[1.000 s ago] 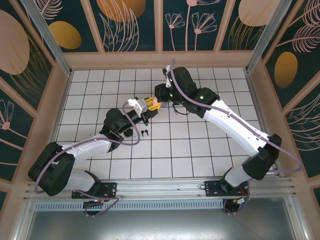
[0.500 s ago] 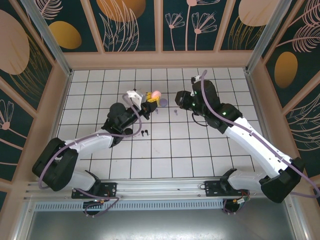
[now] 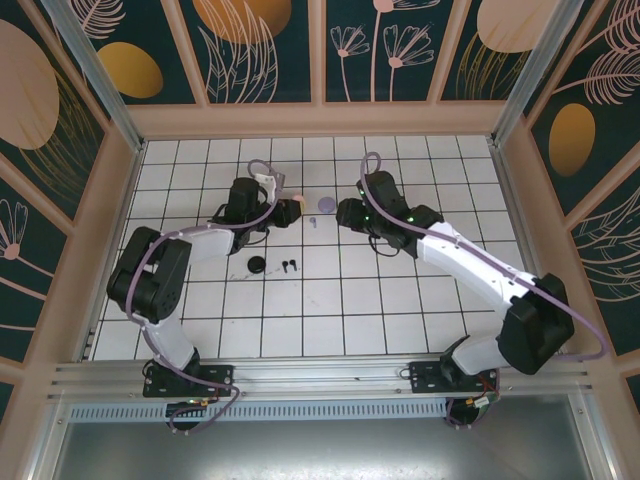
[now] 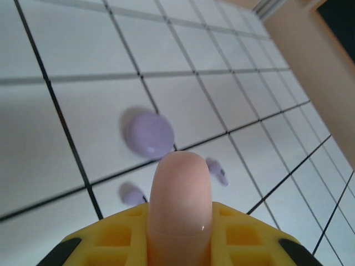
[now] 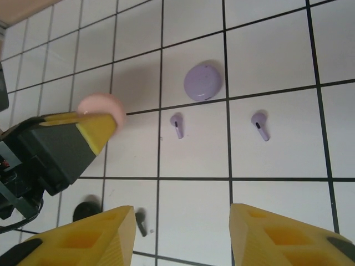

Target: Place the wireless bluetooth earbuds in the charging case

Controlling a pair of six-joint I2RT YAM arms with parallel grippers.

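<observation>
The left gripper (image 3: pixel 288 210) holds a pink case (image 4: pixel 179 188) firmly between its yellow jaws, over the far part of the table (image 3: pixel 400 300). The right gripper (image 5: pixel 180 235) has its jaws partly open, with nothing between them. Below it one lilac earbud (image 5: pixel 177 125) and the other lilac earbud (image 5: pixel 260 126) lie apart on the tiles, just on the near side of a lilac case (image 5: pixel 203 81). A black earbud (image 5: pixel 140 221) lies beside a black case (image 5: pixel 87 211), nearer and more to the left.
</observation>
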